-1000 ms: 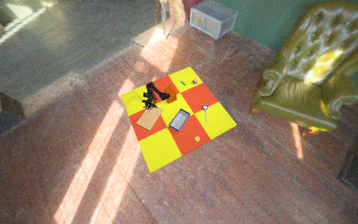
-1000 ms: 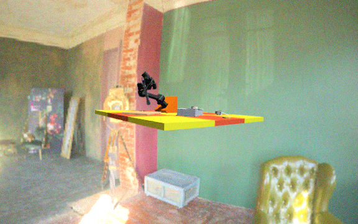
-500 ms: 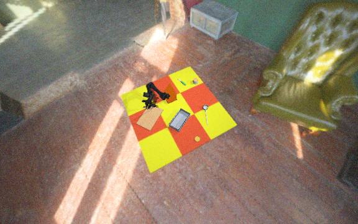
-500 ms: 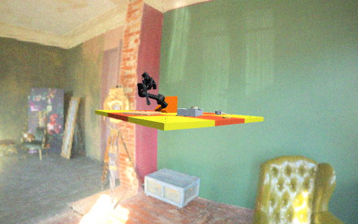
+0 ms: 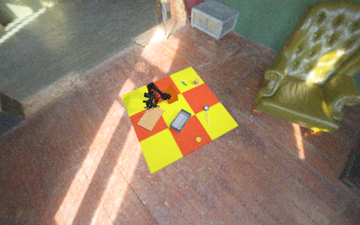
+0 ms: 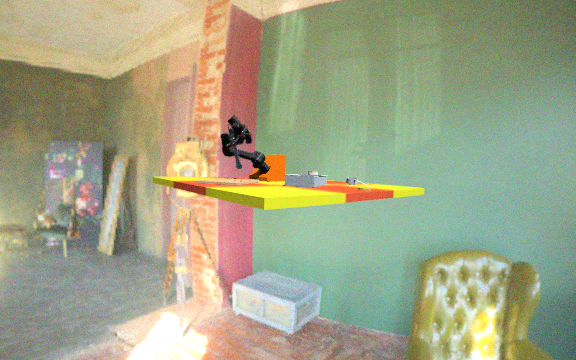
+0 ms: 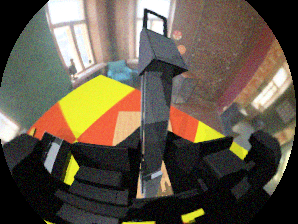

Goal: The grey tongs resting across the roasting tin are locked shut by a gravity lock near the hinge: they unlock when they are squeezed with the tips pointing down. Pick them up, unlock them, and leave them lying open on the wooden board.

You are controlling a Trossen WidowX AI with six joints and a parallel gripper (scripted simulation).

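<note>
Wrist view: grey tongs (image 7: 154,106) clamped between closed fingers, arms together, held above the wooden board (image 5: 150,119).
Handling: judged to need lowering flat onto the board, arms spread, before release.
Arm: folded, gripper (image 5: 150,104) raised over the board's near edge; roasting tin (image 5: 180,120) well apart.

The wooden board (image 5: 150,119) lies bare under the raised gripper (image 5: 150,107); the roasting tin (image 5: 180,120) (just right) flanks it, orange block (image 5: 172,94) behind.

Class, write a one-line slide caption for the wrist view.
Black parallel-jaw gripper clamped on the grey metal tongs, above the yellow-and-orange checkered table.
</note>
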